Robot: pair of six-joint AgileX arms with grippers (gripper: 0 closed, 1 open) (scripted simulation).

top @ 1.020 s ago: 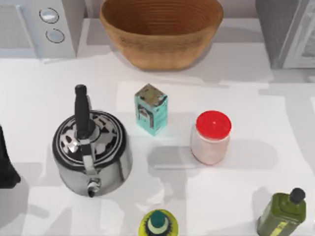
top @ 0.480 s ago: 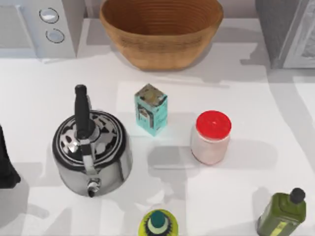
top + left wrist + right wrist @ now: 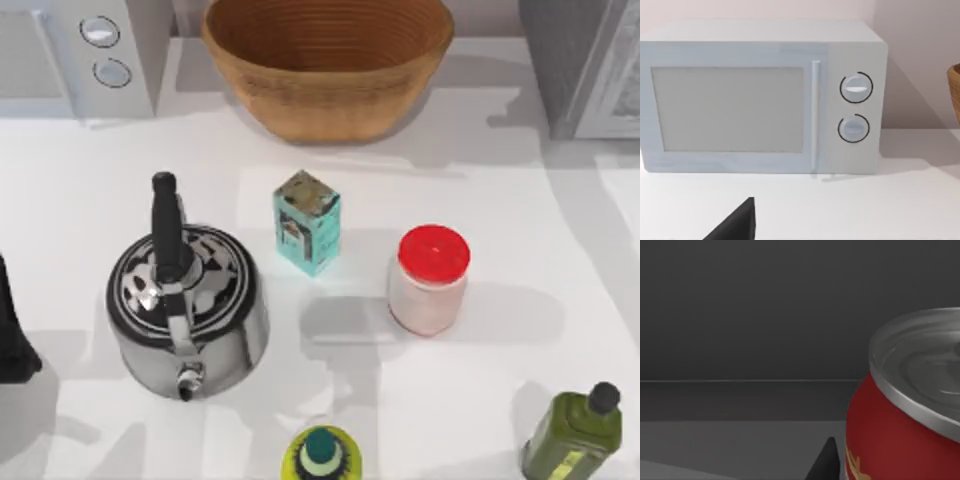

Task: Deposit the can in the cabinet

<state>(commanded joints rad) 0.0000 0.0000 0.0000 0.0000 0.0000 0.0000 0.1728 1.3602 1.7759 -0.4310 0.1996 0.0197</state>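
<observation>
The can (image 3: 900, 415), red with a silver top, looms close in the right wrist view. A dark fingertip (image 3: 827, 462) of my right gripper lies against its side. Behind the can are the dark grey inner walls of the cabinet (image 3: 740, 315). In the top view the cabinet (image 3: 575, 60) stands at the table's far right corner, with its lighter grey door panel at the picture's right edge. My left arm (image 3: 12, 330) stays parked at the table's left edge.
On the table stand a steel kettle (image 3: 185, 305), a teal carton (image 3: 307, 222), a whitish jar with a red lid (image 3: 430, 280), an olive-green bottle (image 3: 575, 430), a yellow-green bottle (image 3: 320, 455), a wicker basket (image 3: 328, 60) and a white microwave (image 3: 90, 50).
The shadow on the table's right side shifted between the oldest frame and the middle one. Since then nothing has visibly moved.
</observation>
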